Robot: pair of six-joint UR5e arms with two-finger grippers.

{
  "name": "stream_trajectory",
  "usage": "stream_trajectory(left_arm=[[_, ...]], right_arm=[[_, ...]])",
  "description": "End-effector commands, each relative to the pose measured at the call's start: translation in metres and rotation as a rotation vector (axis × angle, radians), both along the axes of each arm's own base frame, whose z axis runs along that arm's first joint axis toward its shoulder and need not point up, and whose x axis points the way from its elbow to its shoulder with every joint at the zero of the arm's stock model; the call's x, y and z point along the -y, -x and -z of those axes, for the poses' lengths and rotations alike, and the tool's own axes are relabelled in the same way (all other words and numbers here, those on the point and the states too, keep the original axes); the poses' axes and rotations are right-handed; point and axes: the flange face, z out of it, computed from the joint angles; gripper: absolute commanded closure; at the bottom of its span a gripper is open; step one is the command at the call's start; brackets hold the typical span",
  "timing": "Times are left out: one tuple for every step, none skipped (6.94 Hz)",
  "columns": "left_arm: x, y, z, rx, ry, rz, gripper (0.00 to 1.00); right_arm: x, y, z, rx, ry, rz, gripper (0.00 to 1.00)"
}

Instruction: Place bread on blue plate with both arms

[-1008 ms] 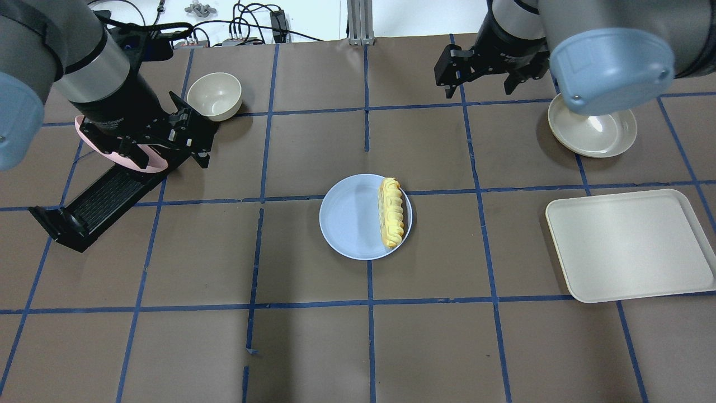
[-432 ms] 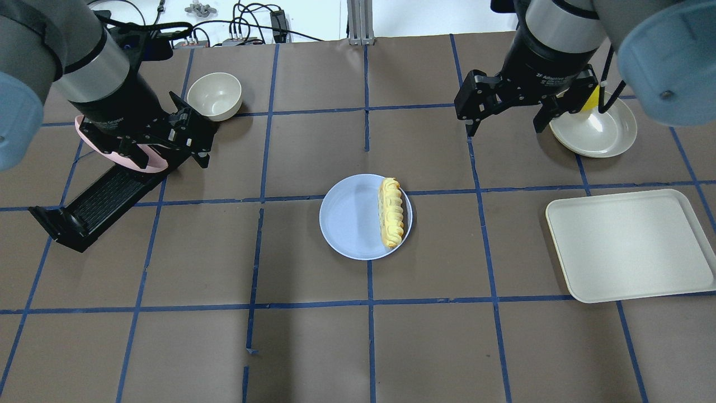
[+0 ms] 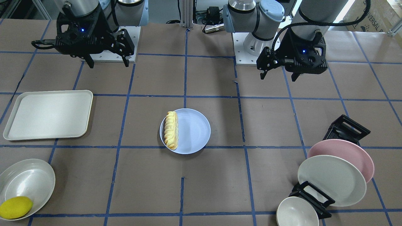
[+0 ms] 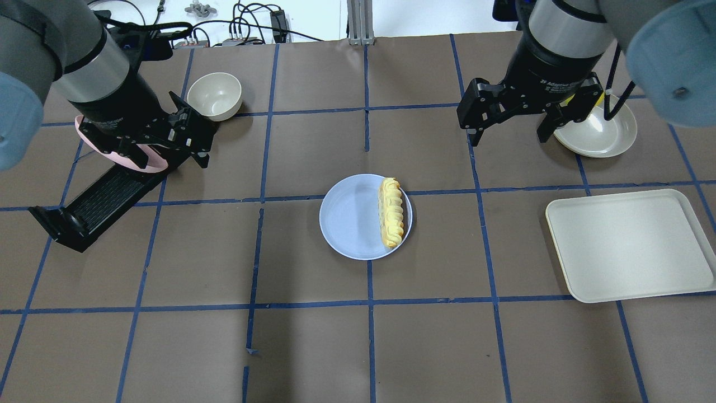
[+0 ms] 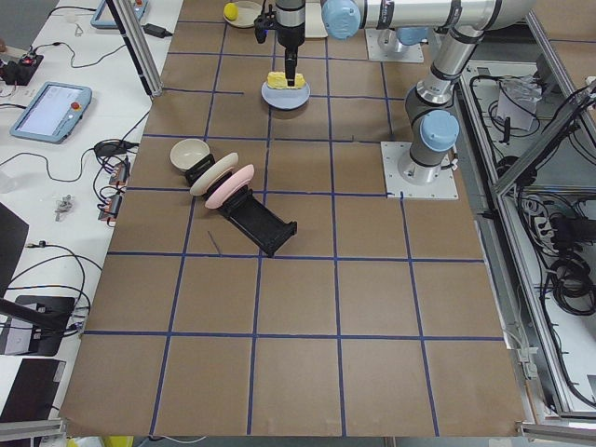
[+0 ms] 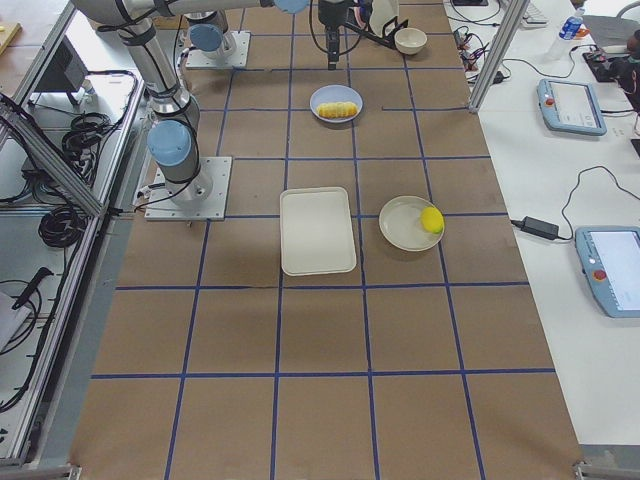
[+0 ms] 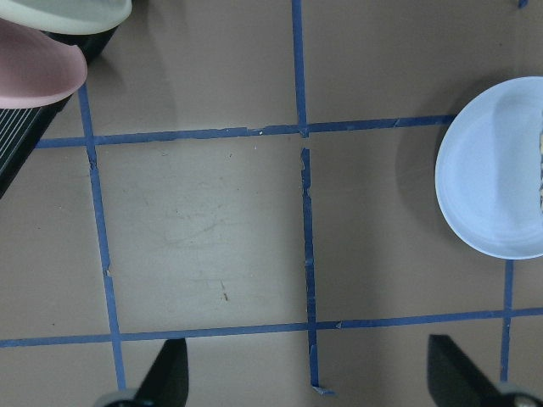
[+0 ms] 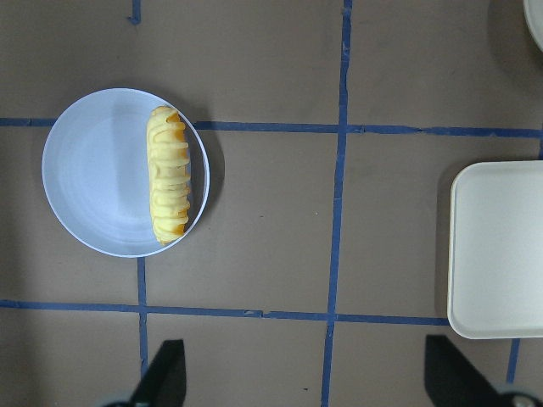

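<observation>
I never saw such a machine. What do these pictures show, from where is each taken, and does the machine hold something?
Two robot arms stand at a table. The left arm's fingers and the right arm's fingers, two on each, are open and hold nothing. Two cameras look down, from behind and from the front; two look along the table from its ends; one sits on each wrist. In the middle, the bread lies on the blue plate, near its edge. Elsewhere: a tray, a lemon in a cream dish, a bowl, and a pink plate in a rack.

Rack [image 4: 95,204], tray [image 4: 626,246] flank blue plate [image 4: 349,218], well apart; gaps passable.
</observation>
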Motion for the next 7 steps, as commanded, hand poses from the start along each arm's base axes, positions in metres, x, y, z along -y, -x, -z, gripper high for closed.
stream_trajectory(left_arm=[[0.0001, -0.0006, 0.0, 0.0, 0.0, -0.001, 0.0], [0.0001, -0.0006, 0.0, 0.0, 0.0, -0.001, 0.0], [0.0001, -0.0006, 0.0, 0.0, 0.0, -0.001, 0.0], [0.0, -0.0006, 0.0007, 0.0, -0.001, -0.001, 0.0], [0.0001, -0.0006, 0.0, 0.0, 0.0, -0.001, 0.0], [0.0001, -0.0006, 0.0, 0.0, 0.0, -0.001, 0.0], [0.0, -0.0006, 0.0007, 0.0, -0.001, -0.001, 0.0]], right_arm=[[-0.0007, 0.0, 0.0022, 0.0, -0.001, -0.003, 0.0], [-0.0005, 0.0, 0.0027, 0.0, 0.0, -0.001, 0.0], [0.0002, 0.0014, 0.0037, 0.0, -0.004, 0.0, 0.0], [-0.0013, 0.0008, 0.0043, -0.001, -0.01, -0.001, 0.0], [0.0002, 0.0008, 0.0053, -0.002, -0.009, 0.0, 0.0], [0.0006, 0.0015, 0.0052, -0.002, -0.007, 0.002, 0.0], [0.0007, 0.0008, 0.0049, -0.002, -0.004, 0.0, 0.0]])
